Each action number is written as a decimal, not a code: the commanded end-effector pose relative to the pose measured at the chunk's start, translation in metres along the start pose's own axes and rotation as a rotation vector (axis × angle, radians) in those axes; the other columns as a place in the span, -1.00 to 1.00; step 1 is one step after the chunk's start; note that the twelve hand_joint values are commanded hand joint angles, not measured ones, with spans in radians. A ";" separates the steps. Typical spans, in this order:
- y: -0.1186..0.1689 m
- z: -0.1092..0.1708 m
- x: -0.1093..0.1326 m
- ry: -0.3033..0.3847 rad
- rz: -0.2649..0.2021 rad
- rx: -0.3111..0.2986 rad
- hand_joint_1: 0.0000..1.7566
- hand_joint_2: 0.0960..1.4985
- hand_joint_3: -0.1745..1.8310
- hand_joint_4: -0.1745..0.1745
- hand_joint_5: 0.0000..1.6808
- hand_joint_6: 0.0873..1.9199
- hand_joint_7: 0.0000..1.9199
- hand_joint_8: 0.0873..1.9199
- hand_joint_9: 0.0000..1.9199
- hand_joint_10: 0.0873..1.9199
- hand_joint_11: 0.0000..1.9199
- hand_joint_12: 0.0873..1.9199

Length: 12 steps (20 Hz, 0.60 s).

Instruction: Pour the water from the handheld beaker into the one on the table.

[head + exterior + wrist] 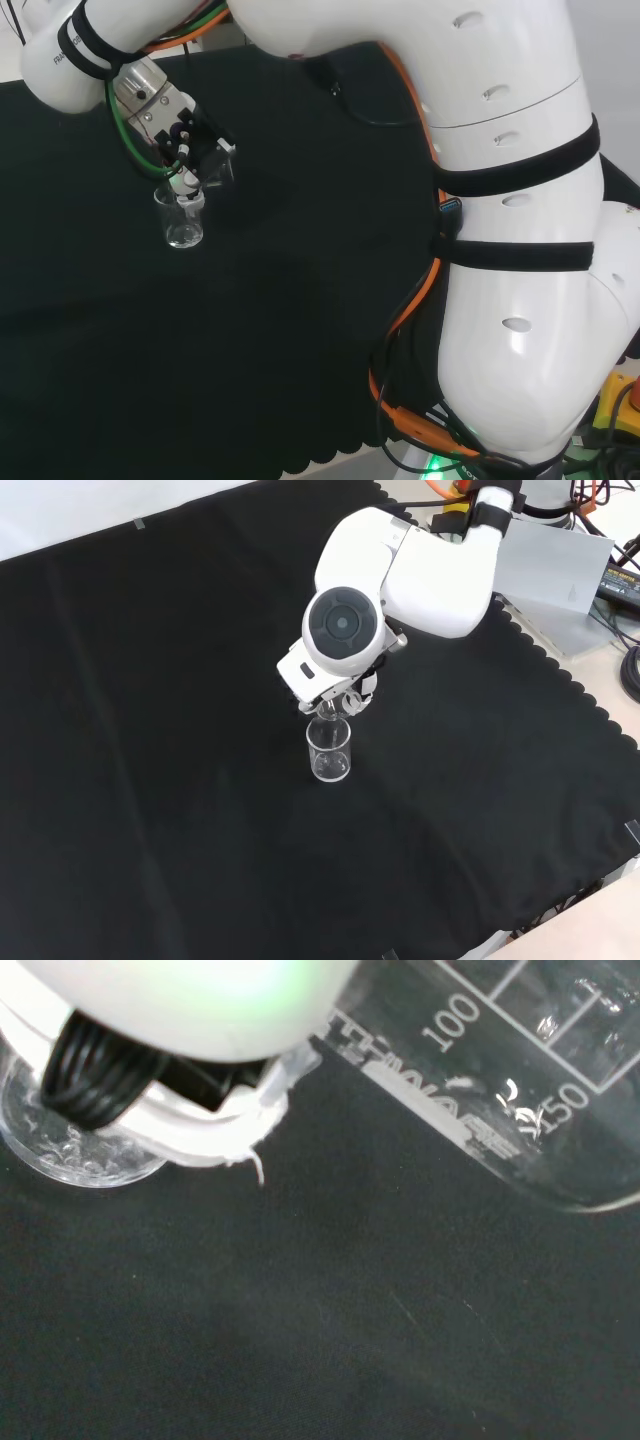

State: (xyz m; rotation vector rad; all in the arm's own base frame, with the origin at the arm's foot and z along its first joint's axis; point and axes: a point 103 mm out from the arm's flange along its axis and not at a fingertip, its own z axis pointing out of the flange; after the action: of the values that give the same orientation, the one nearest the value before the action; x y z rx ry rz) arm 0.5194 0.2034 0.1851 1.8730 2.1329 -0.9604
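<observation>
A clear beaker stands upright on the black cloth, seen in the front view as the table beaker. Right above it the hand is curled round a second clear beaker, which is tipped over with its lip above the standing one. In the wrist view the held beaker lies steeply tilted, its white scale marks plain, and the table beaker shows droplets or bubbles inside. The hand partly covers that beaker's rim. In the front view the hand is mostly hidden under the arm's grey-capped link.
Black cloth spreads wide around the beaker on all sides. The arm's big white links stand at the right of the head view. Cables and a grey box lie beyond the cloth's scalloped edge in the front view.
</observation>
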 end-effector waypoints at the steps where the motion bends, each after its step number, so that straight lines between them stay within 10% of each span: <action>1: -0.001 -0.001 0.002 -0.011 0.009 0.004 0.35 -0.27 -0.10 -0.51 0.54 -0.36 0.72 -0.56 0.61 -0.41 0.44 -0.26; 12: -0.004 -0.002 0.004 -0.017 0.008 -0.001 0.35 -0.27 -0.09 -0.52 0.54 -0.36 0.72 -0.55 0.60 -0.41 0.44 -0.26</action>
State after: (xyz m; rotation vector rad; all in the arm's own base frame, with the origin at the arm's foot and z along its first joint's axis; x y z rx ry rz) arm 0.5177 0.2023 0.1852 1.8722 2.1212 -0.9751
